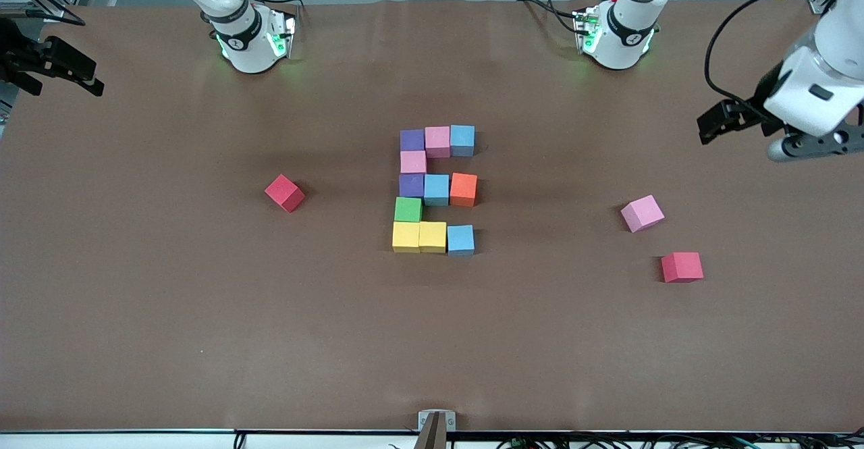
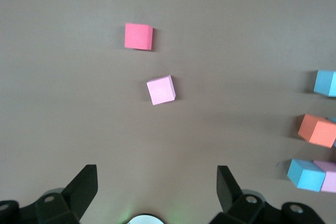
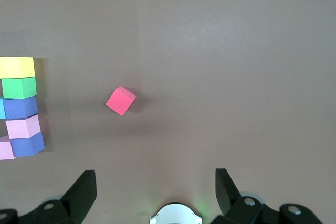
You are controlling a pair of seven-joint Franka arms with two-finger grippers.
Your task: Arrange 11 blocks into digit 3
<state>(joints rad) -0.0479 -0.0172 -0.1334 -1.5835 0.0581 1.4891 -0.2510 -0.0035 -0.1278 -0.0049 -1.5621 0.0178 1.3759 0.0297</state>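
Your digit 3 sits mid-tabletop, eleven blocks joined, looks complete. Spare pink cube lies apart. Left pincer and right pincer both wide open, empty, parked clear at opposite tabletop ends.

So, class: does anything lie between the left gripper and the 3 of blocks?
Nothing visible does. The left gripper, jaws open, hangs over the left arm's end of the table. The loose pink cube and a red cube lie toward that end, but nearer the camera than a straight path to the 3.
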